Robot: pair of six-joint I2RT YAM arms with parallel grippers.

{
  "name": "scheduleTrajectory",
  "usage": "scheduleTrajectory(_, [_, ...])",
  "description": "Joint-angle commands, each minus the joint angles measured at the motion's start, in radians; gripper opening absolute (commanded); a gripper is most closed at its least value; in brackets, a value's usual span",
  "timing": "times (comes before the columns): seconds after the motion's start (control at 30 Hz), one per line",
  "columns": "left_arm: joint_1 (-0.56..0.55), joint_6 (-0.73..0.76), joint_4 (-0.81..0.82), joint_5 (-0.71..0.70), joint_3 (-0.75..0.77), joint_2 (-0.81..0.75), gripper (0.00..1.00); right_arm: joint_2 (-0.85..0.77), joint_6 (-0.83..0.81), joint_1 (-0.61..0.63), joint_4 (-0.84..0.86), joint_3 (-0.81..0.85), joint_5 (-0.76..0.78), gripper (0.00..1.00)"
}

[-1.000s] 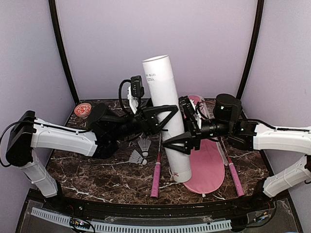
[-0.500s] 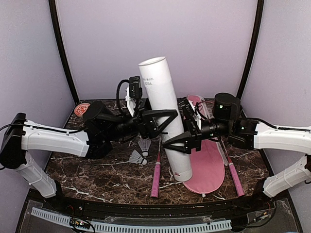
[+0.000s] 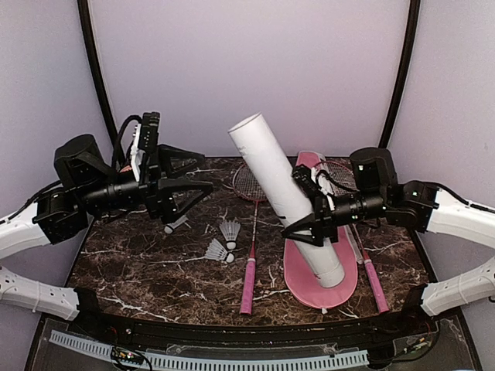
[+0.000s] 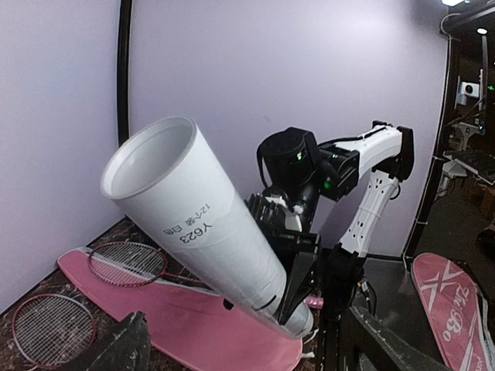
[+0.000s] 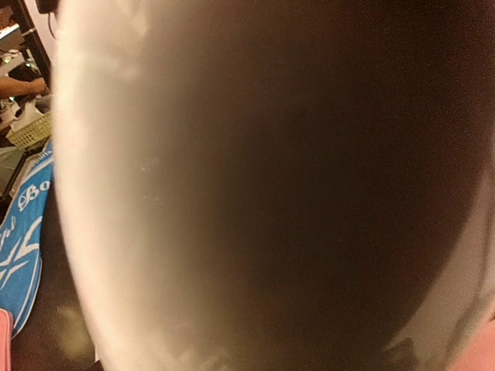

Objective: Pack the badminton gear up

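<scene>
Arm outstretched, the right tool clamps the tilted white tube (left tool hangs level, jaws wide apart).

On the bench there are 3 white feather shuttlecocks: the left shuttlecock, the middle shuttlecock and the near shuttlecock just beside it. There are 2 red-framed rackets with pink handles: the left racket and the right racket. There is 1 white cardboard tube and 1 long pink bag, at the right. Above them are 2 tools: the left tool and the right tool.
</scene>
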Motion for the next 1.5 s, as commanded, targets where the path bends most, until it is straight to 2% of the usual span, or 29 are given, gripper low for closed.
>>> scheduleTrajectory(0.0, [0.023, 0.134, -0.382, 0.004, 0.052, -0.091, 0.87, 0.001, -0.119, 0.031, -0.228, 0.077, 0.197, 0.47])
scheduleTrajectory(0.13, [0.023, 0.187, -0.480, 0.015, 0.075, -0.115, 0.80, 0.015, -0.170, 0.059, -0.336, 0.116, 0.298, 0.44])
scheduleTrajectory(0.43, [0.023, 0.271, -0.438, 0.033, 0.033, -0.092, 0.52, 0.045, -0.231, 0.160, -0.410, 0.115, 0.414, 0.44])
scheduleTrajectory(0.63, [0.024, 0.315, -0.419, 0.091, 0.039, -0.038, 0.41, 0.060, -0.238, 0.212, -0.409, 0.106, 0.437, 0.42])
scheduleTrajectory(0.83, [0.037, 0.287, -0.434, 0.164, 0.060, 0.020, 0.31, 0.063, -0.249, 0.252, -0.410, 0.104, 0.461, 0.41])
scheduleTrajectory(1.03, [0.065, 0.253, -0.409, 0.295, 0.048, 0.026, 0.13, 0.040, -0.246, 0.261, -0.388, 0.077, 0.475, 0.40])
scheduleTrajectory(1.3, [0.072, 0.238, -0.401, 0.371, 0.039, 0.044, 0.00, 0.017, -0.240, 0.261, -0.367, 0.047, 0.491, 0.39])
scheduleTrajectory(1.47, [0.121, 0.204, -0.384, 0.388, 0.022, 0.017, 0.00, -0.004, -0.226, 0.261, -0.367, 0.030, 0.525, 0.36])
